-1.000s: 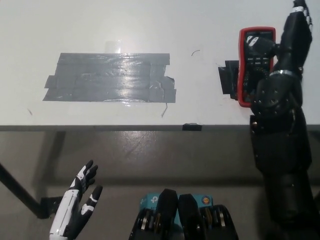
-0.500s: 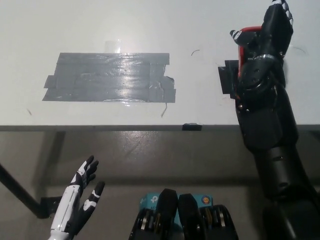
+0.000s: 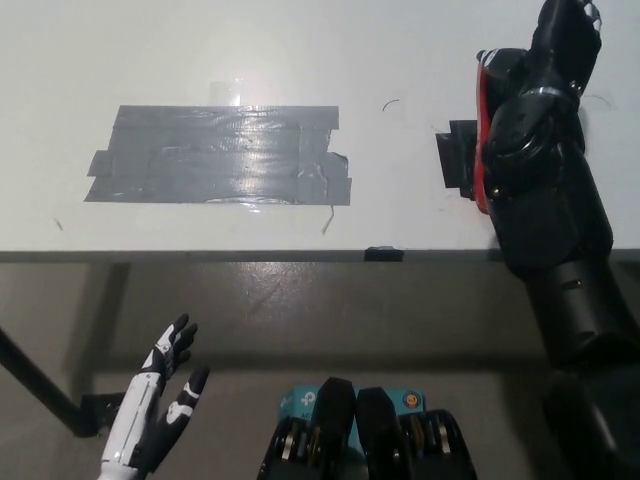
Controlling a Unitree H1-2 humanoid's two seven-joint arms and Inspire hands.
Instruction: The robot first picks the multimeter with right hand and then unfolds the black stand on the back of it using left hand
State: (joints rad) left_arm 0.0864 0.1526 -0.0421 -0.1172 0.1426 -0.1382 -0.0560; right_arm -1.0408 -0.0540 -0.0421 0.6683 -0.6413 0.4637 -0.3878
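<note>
- Head view: I have the right hand [image 3: 560, 45] at about 2 o'clock in the picture, lying over the multimeter [image 3: 481, 140]. Only the meter's red left edge shows, flat on the white table [image 3: 300, 50] near its front edge.
- I cannot tell whether that hand's fingers are apart or clamped on the meter; the black arm hides the contact.
- A black tape patch [image 3: 455, 158] lies just beside the meter at its 9 o'clock; a large grey tape patch [image 3: 225, 155] sits well apart toward 10 o'clock.
- The left hand [image 3: 155, 410] rests at 7 o'clock below the table edge, fingers spread and empty.
- My judgement: the pick is the step in hand. I would wrap the meter's long sides firmly, keep the back uncovered for the stand, and lift straight up before bringing the left hand in.
</note>
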